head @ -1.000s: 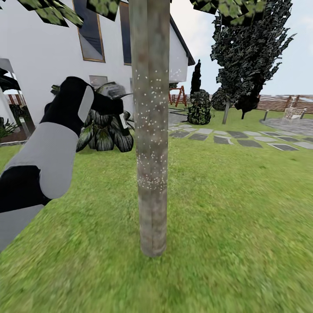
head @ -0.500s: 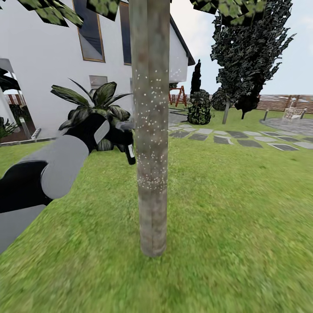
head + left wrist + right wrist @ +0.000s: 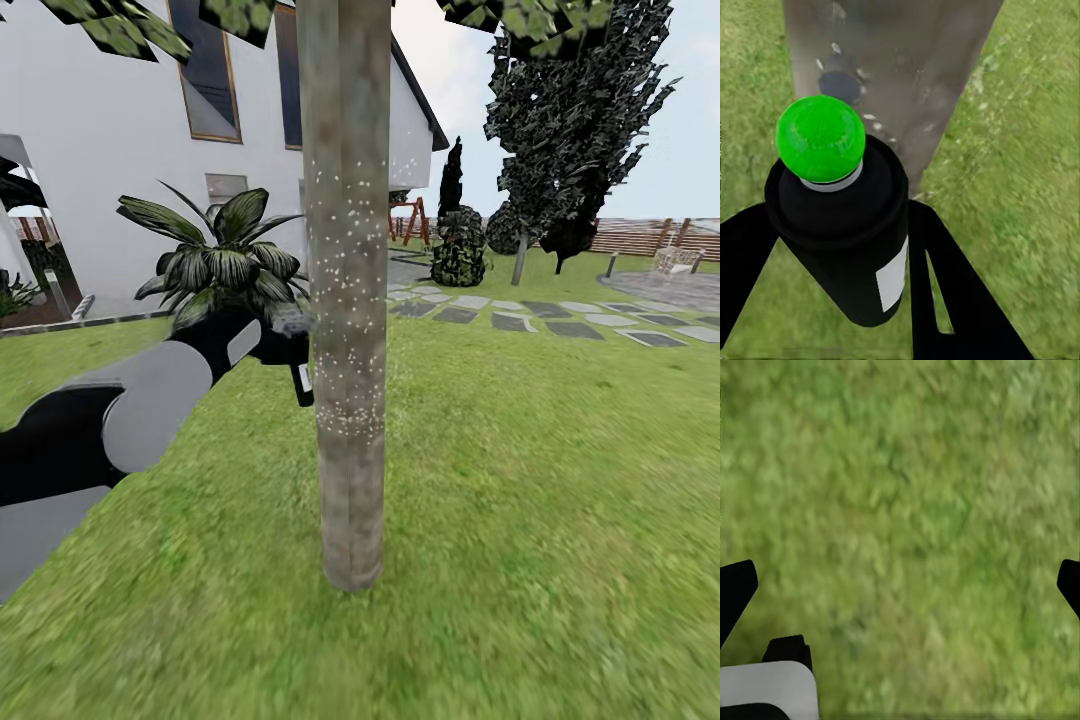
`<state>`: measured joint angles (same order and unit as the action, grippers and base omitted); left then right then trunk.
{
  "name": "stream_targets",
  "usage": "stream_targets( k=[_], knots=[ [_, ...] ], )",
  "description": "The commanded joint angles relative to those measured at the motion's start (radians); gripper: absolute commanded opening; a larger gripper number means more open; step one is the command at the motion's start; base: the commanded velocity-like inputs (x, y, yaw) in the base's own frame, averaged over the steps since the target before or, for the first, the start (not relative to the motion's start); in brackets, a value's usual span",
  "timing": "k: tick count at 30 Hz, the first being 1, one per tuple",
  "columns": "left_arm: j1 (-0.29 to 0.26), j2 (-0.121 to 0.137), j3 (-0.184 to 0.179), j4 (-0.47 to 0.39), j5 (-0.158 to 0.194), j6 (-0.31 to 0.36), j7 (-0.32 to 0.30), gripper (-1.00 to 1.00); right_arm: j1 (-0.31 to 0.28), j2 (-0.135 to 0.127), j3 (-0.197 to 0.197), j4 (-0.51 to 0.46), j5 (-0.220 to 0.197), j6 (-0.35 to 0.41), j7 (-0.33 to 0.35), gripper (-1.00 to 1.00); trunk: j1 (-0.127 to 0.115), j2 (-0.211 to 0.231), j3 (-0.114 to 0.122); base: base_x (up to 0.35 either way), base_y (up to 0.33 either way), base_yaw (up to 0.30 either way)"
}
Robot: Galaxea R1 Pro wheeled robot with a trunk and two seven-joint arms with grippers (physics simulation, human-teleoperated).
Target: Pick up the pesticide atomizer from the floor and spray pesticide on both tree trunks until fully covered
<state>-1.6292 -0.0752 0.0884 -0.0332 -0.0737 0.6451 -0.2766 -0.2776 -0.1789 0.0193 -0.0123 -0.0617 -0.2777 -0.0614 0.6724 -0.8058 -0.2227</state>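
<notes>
Spraying the near tree trunk

The left gripper point(image 3: 832, 247) is clamping the pesticide atomizer point(image 3: 844, 225), its nozzle end pointing at the tree trunk point(image 3: 347, 300) just beside; the right gripper point(image 3: 900, 585) is hanging spread wide over grass point(image 3: 915, 495).

The head view looks forward and down across the lawn point(image 3: 520, 480), close to a tree trunk point(image 3: 348, 300). The left wrist camera faces that same trunk point(image 3: 892, 67) from very near. The right wrist camera looks straight down at grass point(image 3: 907, 510).
</notes>
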Motion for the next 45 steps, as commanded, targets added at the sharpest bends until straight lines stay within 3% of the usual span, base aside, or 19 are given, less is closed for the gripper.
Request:
stream_targets(
  k=[1, 3, 5, 9, 11, 14, 16, 19, 21, 24, 36, 45],
  knots=[
    [0.023, 0.001, 0.003, -0.001, -0.03, -0.002, 0.002, -1.0, 0.0, 0.0, 0.0, 0.0, 0.0, 0.0, 0.0, 1.0, 0.0, 0.0, 0.0, 0.0, 0.0, 0.0],
    [0.077, 0.001, 0.002, -0.001, -0.11, -0.015, 0.002, -1.0, 0.0, 0.0, 0.0, 0.0, 0.0, 0.0, 0.0, 1.0, 0.0, 0.0, 0.0, 0.0, 0.0, 0.0],
    [0.142, 0.003, 0.002, -0.001, -0.14, -0.1, 0.002, -1.0, 0.0, 0.001, 0.001, 0.0, 0.0, 0.0, 0.0, 1.0, 0.0, 0.0, 0.0, 0.0, 0.0, 0.0],
    [0.222, 0.011, 0.003, -0.001, -0.149, -0.155, 0.002, -1.0, 0.0, 0.001, 0.001, 0.0, 0.0, 0.0, 0.0, 1.0, 0.0, 0.0, 0.0, 0.0, 0.0, 0.0],
    [0.264, 0.016, 0.003, 0.0, -0.15, -0.225, 0.002, -1.0, 0.0, 0.001, 0.001, 0.0, 0.0, 0.0, 0.0, 1.0, 0.0, 0.0, 0.0, 0.0, 0.0, 0.0],
    [0.327, 0.021, 0.003, 0.001, -0.149, -0.273, 0.002, -1.0, 0.0, 0.001, 0.0, 0.0, 0.0, 0.0, 0.0, 1.0, 0.0, 0.0, 0.0, 0.0, 0.0, 0.0],
    [0.383, 0.022, 0.003, 0.001, -0.147, -0.376, 0.0, -1.0, 0.0, 0.001, 0.0, 0.0, -0.001, -0.001, 0.0, 1.0, 0.0, 0.0, 0.0, 0.0, 0.0, 0.0],
    [0.449, 0.021, 0.004, 0.002, -0.144, -0.433, -0.003, -1.0, 0.0, 0.003, 0.001, 0.0, -0.001, -0.001, 0.001, 1.0, 0.0, 0.0, 0.0, 0.0, 0.0, 0.0],
    [0.529, 0.02, 0.004, 0.002, -0.143, -0.576, -0.003, -1.0, 0.0, 0.005, 0.001, 0.0, -0.001, -0.001, 0.001, 1.0, 0.0, 0.0, 0.0, 0.0, 0.0, 0.0],
    [0.583, 0.02, 0.004, 0.001, -0.143, -0.641, -0.003, -1.0, 0.0, 0.007, 0.0, 0.0, -0.001, -0.002, 0.002, 1.0, 0.0, 0.0, 0.0, 0.0, 0.0, 0.0],
    [0.598, 0.021, 0.005, 0.001, -0.144, -0.651, 0.002, -1.0, 0.0, 0.032, -0.001, 0.003, -0.001, 0.0, 0.003, 1.0, 0.0, 0.0, 0.0, 0.0, 0.214, -0.001],
    [0.598, 0.023, 0.005, -0.001, -0.143, -0.65, -0.005, -1.0, 0.0, 0.032, -0.003, 0.008, -0.005, 0.0, 0.003, 1.0, 0.0, 0.0, 0.0, 0.0, 0.35, -0.163]
  ],
)
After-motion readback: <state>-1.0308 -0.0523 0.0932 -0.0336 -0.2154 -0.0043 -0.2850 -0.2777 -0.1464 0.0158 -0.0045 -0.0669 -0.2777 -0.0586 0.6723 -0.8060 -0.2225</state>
